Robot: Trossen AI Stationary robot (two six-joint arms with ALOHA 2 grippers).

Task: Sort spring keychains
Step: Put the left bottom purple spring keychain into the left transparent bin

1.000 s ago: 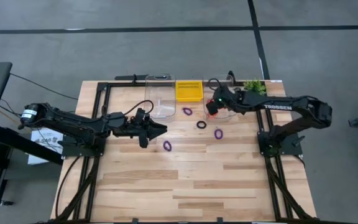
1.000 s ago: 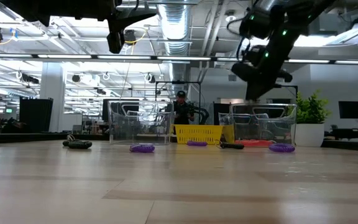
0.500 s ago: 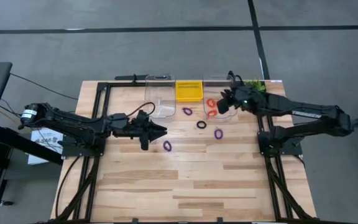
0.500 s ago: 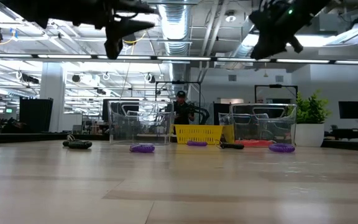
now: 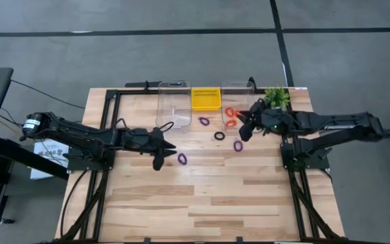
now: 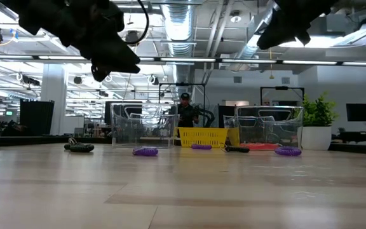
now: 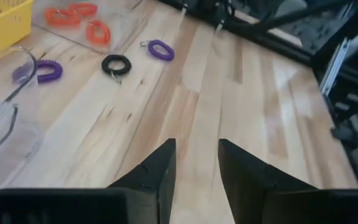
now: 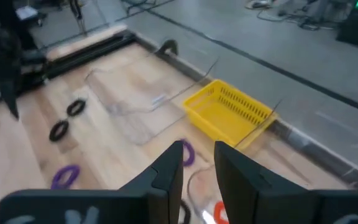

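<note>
Loose spring keychains lie flat on the wooden table: a purple one (image 5: 182, 158) just beyond my left gripper's tips, a black one (image 5: 219, 135), and two more purple ones (image 5: 237, 145) (image 5: 204, 121). Orange ones (image 5: 231, 116) lie in the right clear bin (image 5: 239, 91). My left gripper (image 5: 173, 144) (image 7: 195, 167) hangs open above the table's middle left, tipped down, with nothing between its fingers. My right gripper (image 5: 242, 131) (image 8: 198, 167) is open and holds nothing. It is raised at the near edge of the right bin, above the purple keychain there.
A yellow basket (image 5: 206, 99) stands at the far edge between the left clear bin (image 5: 172, 105) and the right one. A small green plant (image 5: 276, 95) is at the far right corner. Black keychains (image 8: 67, 118) lie on the left part of the table. A person (image 6: 184, 111) stands in the room behind.
My right gripper has risen from over the right bin and drawn back toward the table's right and near edges. Orange keychains that it covered now show in the bin. My left gripper has tipped its fingers downward, rolled, and sunk a little, staying over the same spot.
</note>
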